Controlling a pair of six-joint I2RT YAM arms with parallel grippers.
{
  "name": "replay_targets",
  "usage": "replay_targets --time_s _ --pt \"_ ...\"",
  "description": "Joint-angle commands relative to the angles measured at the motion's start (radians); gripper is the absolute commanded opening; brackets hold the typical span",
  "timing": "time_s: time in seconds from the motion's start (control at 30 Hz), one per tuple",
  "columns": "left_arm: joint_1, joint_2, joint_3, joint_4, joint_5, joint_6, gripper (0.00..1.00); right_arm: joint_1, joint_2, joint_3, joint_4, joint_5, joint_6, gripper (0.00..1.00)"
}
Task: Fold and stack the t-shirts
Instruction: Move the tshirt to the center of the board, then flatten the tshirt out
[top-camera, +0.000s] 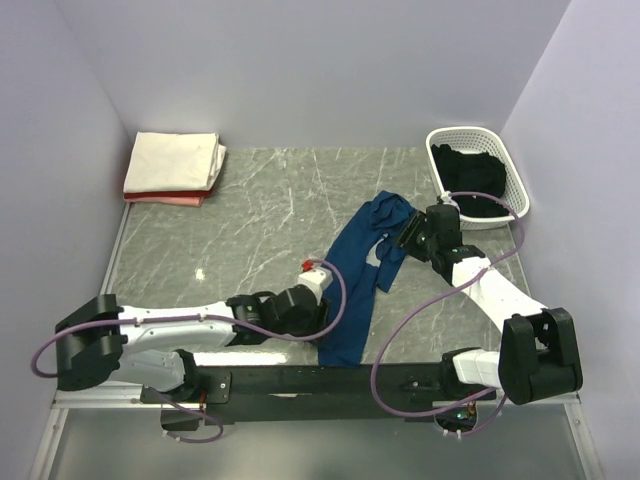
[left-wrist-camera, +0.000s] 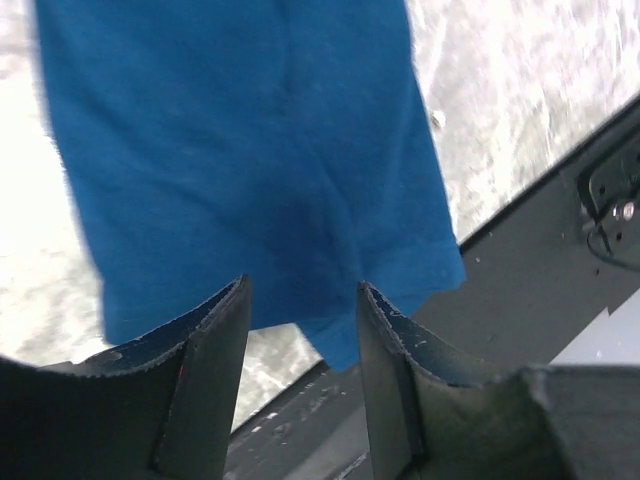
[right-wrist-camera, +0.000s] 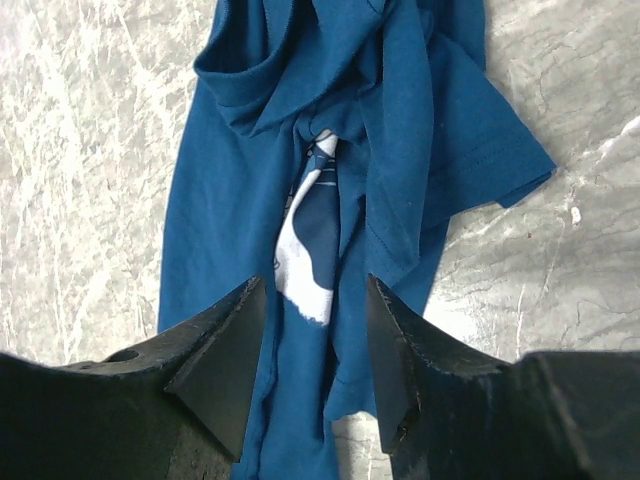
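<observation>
1. One navy t-shirt (top-camera: 355, 290) is what matters here. It's lying on the marble table (top-camera: 250, 220) bunched into a long diagonal strip and nowhere near flat. Its white print (right-wrist-camera: 300, 260) is mostly swallowed by folds.
2. The left gripper (left-wrist-camera: 302, 290) sits at the shirt's near hem with its jaws roughly half apart and the hem edge showing in the gap. I can't see any cloth actually pinched. The right gripper (right-wrist-camera: 315, 285) hangs over the shirt's bunched middle with its jaws parted either side of the print, holding nothing.
3. My guess is the step in hand is spreading the shirt flat before any folding. To do that well, each claw should take an outer edge or corner rather than the thick ridge in the middle. Then the two should pull away from each other so the folds open up.
4. The shirt's near hem is right at the black rail (left-wrist-camera: 520, 270), and one corner overlaps it. I'd drag the shirt away from the rail, not along it.
5. There's plenty of bare marble left of the shirt, so that's where I'd lay it out.
6. Just past the shirt's far end is the white basket (top-camera: 515, 165) with the black shirt (top-camera: 470, 180) inside. Keep the sleeve (right-wrist-camera: 500, 150) clear of it.
7. Well off to the shirt's far left, the cream-white shirt (top-camera: 175, 160) sits folded on the pink-red one (top-camera: 165, 198). The stack is out of the way for now.
</observation>
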Motion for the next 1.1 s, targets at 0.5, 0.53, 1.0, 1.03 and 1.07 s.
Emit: replay_targets --time_s 0.5,0.53,1.0,1.03,1.07 --pt "-0.092 0.160 0.083 0.074 -0.007 0.046 0.57 -0.011 0.000 0.010 0.036 0.029 0.002 0.51" --pt "-0.094 0.163 0.083 0.077 -0.005 0.044 0.57 -0.011 0.003 0.007 0.039 0.026 0.002 0.51" --pt "-0.099 0.201 0.077 0.051 -0.036 0.036 0.36 -0.013 0.017 0.003 0.053 0.018 0.008 0.51" --pt "-0.099 0.192 0.077 0.050 -0.039 0.036 0.30 -0.013 0.015 0.002 0.051 0.018 0.008 0.51" --pt "-0.099 0.185 0.075 0.037 -0.051 0.036 0.26 -0.015 0.015 0.003 0.051 0.018 0.008 0.51"
